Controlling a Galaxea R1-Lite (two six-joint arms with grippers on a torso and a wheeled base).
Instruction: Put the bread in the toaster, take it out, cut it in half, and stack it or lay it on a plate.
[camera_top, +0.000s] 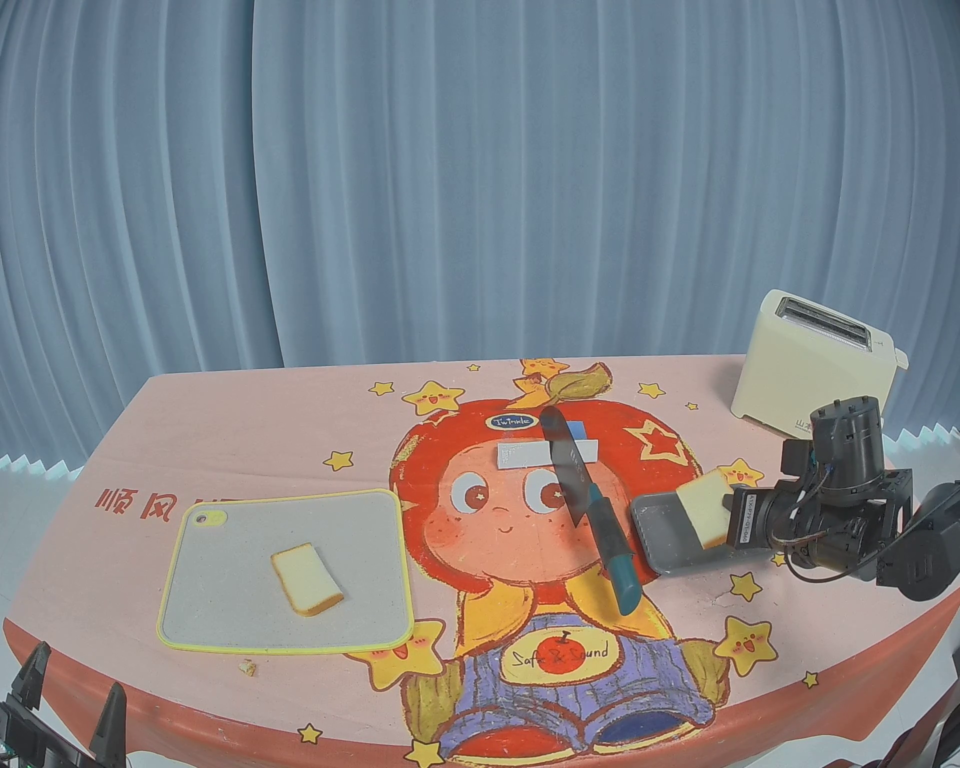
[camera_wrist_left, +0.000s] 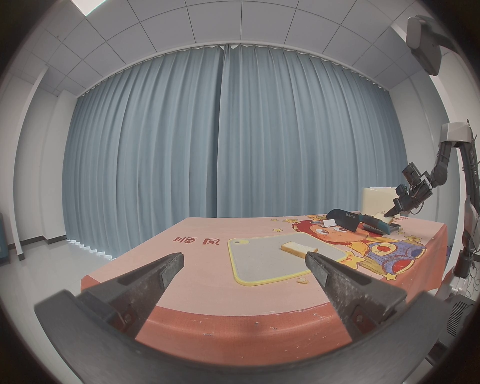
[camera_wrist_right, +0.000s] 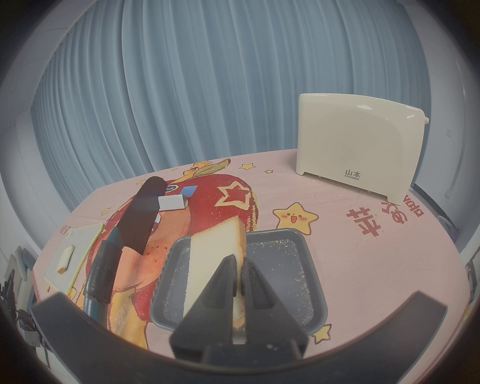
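Pink worktop (camera_top: 250, 440). Cream toaster (camera_top: 810, 365) stands at the far right. Grey cutting board (camera_top: 230, 560) sits near left with one bread piece (camera_top: 307, 579) flat on it. Grey plate (camera_top: 655, 530) lies just right of the knife (camera_top: 590, 500). Right gripper (camera_wrist_right: 237, 272) is clamped on the other bread slice (camera_wrist_right: 212, 255), held on edge over the plate; contact unclear. Left gripper (camera_wrist_left: 245, 265) is spread wide, off the near-left edge. Bread is likely light, soft and crumbly and dents under squeeze. Pinch gently across the flat faces, near an edge.

A staged test room: grey-blue curtain (camera_wrist_left: 225, 135) wall, panelled ceiling (camera_wrist_left: 240, 20), cartoon-printed cloth (camera_top: 300, 440) over the table.
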